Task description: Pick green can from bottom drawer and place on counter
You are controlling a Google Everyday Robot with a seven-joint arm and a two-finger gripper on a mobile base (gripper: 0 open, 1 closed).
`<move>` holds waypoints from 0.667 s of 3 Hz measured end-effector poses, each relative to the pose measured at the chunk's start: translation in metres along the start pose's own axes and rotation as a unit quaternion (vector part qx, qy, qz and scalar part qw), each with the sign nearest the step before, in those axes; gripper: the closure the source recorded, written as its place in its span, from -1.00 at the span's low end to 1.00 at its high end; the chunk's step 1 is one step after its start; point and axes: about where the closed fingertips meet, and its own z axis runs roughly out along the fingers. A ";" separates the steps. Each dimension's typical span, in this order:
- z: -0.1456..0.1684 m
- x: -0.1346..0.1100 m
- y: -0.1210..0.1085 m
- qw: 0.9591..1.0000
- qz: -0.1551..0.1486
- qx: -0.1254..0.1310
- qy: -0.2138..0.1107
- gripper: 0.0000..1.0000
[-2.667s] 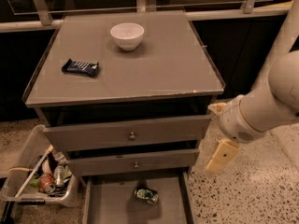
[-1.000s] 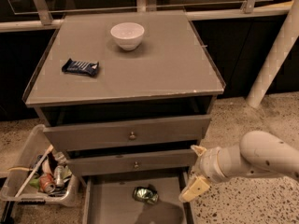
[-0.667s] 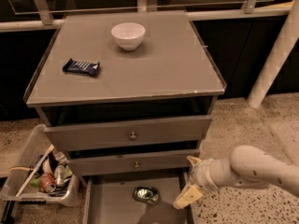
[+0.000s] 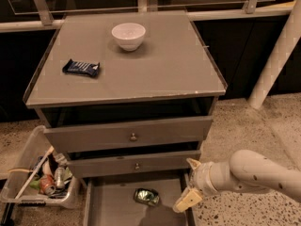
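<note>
The green can (image 4: pixel 146 197) lies on its side on the grey floor of the open bottom drawer (image 4: pixel 113 208), near the middle. My gripper (image 4: pixel 189 185) hangs low at the drawer's right edge, just right of the can and apart from it. Its fingers are spread, one pale fingertip (image 4: pixel 185 202) low and another (image 4: pixel 193 163) above it, and nothing is between them. The white arm reaches in from the right. The counter (image 4: pixel 160 69) is the wide grey cabinet top above the drawers.
A white bowl (image 4: pixel 128 35) and a dark blue snack bar (image 4: pixel 81 68) sit on the counter. Two shut drawer fronts with round knobs (image 4: pixel 133 137) are above the open drawer. A clear bin (image 4: pixel 42 180) of litter, with a red can, stands on the floor at left. A white post (image 4: pixel 277 55) stands at right.
My arm has dropped from beside the upper drawers to floor height and moved left, bringing the gripper to the right edge of the bottom drawer. The can has not moved.
</note>
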 end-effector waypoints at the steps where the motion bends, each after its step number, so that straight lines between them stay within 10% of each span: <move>1: 0.024 0.009 0.018 0.999 -0.044 0.009 -0.001 -1.00; 2: 0.064 0.031 0.007 0.995 -0.096 0.042 0.003 -1.00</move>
